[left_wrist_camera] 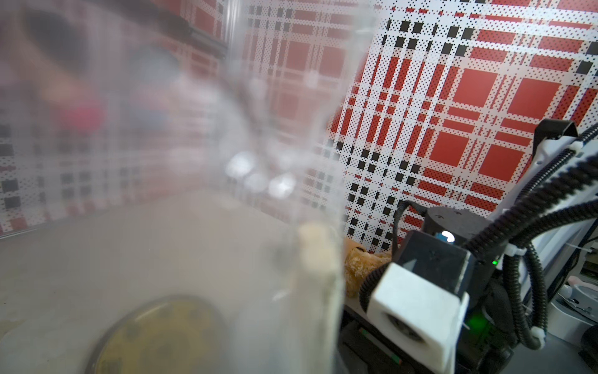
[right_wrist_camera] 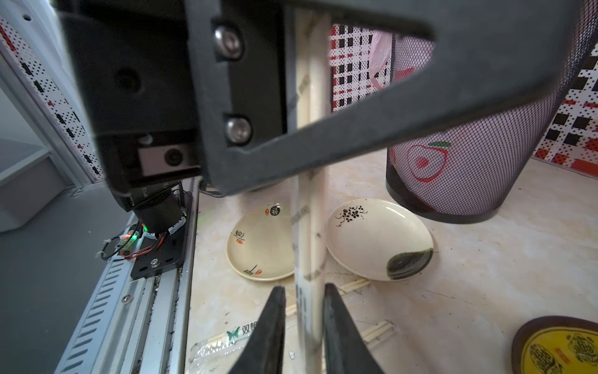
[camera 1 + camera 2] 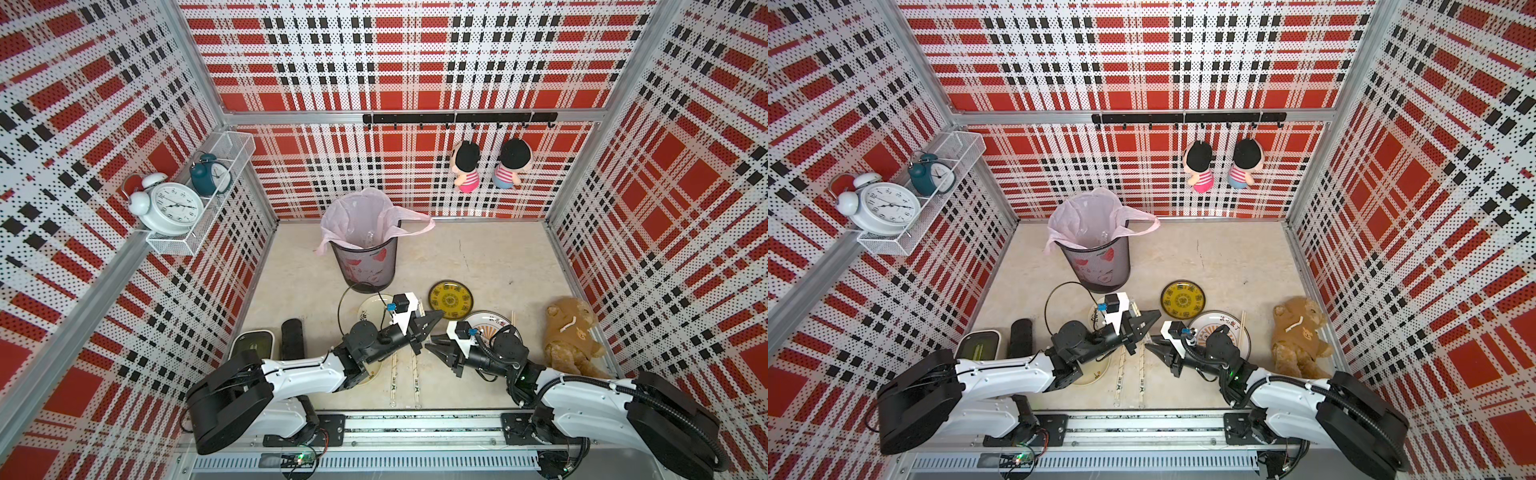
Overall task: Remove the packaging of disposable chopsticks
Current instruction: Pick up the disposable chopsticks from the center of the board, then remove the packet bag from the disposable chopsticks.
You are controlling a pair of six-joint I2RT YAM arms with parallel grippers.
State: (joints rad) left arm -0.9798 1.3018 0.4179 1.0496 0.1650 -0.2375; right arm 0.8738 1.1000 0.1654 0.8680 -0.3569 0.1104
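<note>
**Two grips on one sleeve: a tug-of-war in the making**

We see the packaging, with its disposable chopsticks inside, raised off the desk and spanning the gap between the two arms. The left end effector is pressed together on one end of it. The right end effector straddles the other end, its jaws standing close on either side of the film. We cannot tell whether they pinch it.

We judge the main hazard to be both grips catching wood as well as film. A pull would then strip nothing, and might snap the sticks or tear the sleeve midway. If the right jaws hold only slick plastic, they may slip off. If the left holds only film, the sticks may slide out and drop among the cream plates nearby.

In a top view, two more wrapped pairs lie on the desk at 6 o'clock of the held one, where a fall could scatter them. The lined bin stands at 11 o'clock.
</note>
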